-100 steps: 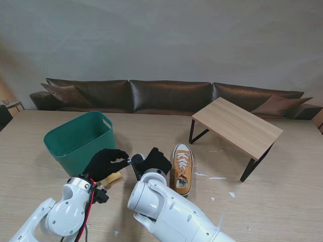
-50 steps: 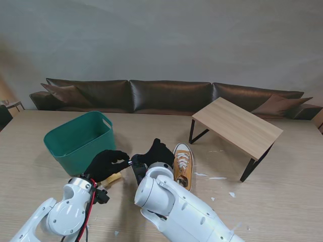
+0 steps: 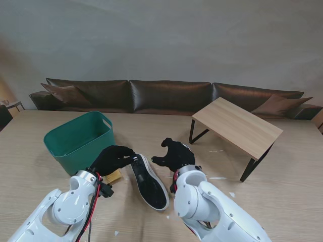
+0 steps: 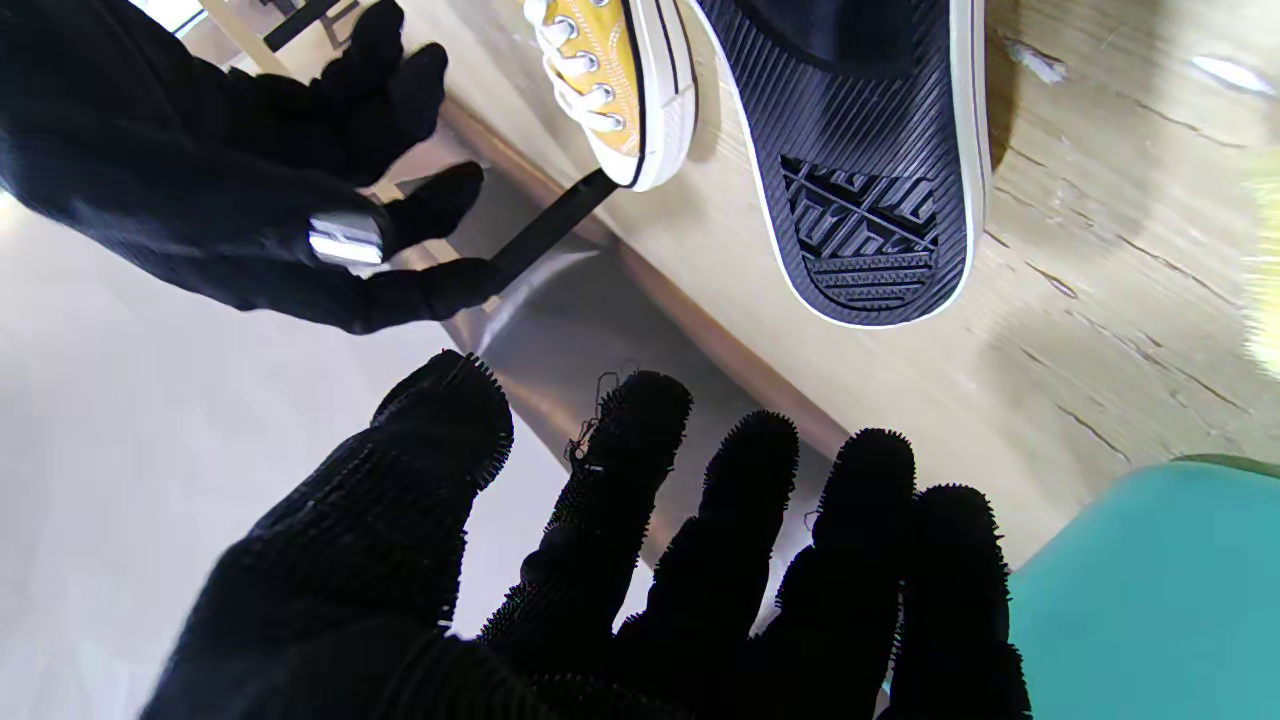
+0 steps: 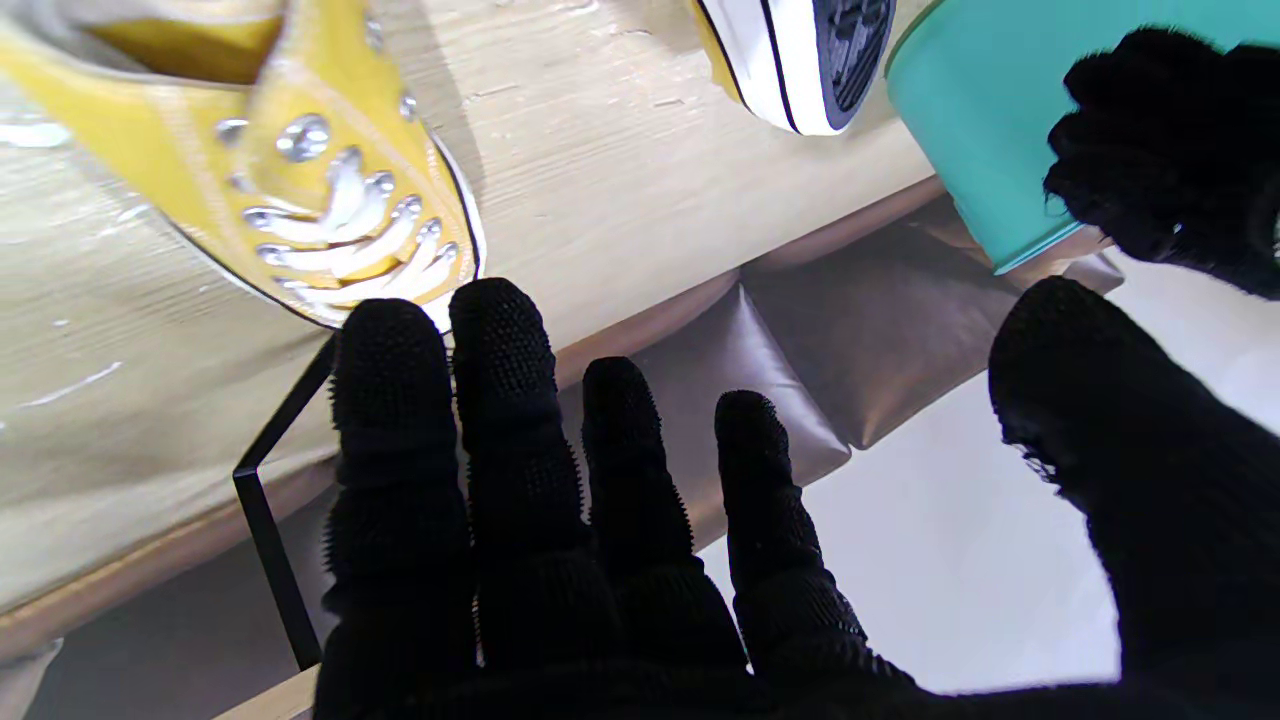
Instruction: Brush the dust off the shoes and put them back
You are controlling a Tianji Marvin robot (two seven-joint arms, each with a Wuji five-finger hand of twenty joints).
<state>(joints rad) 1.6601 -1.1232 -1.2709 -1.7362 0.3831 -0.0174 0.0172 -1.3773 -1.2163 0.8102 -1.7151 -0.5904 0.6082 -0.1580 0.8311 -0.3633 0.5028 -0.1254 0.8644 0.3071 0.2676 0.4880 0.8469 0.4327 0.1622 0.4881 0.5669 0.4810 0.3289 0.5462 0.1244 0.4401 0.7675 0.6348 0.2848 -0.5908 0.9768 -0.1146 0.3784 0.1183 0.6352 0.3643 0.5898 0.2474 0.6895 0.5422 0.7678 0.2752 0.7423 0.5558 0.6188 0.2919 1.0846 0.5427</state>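
A pale wood-grain table top fills the stand's view, flecked with small white scraps, against a grey wall. Nearest to me, the shoe lying on its side shows its black ribbed sole with a white rim; the left wrist view picks out the tread pattern and a yellow upper edge. Just left of it the yellowish bristles of a brush poke out from behind the left wrist. The left hand, black-gloved, hovers at the heel end with fingers spread, gripping nothing. The right hand is likewise splayed wide and empty, over the upright yellow sneaker with white laces and metal eyelets. Farther off stand a green plastic basket, a small wooden side table, and a dark brown leather sofa.
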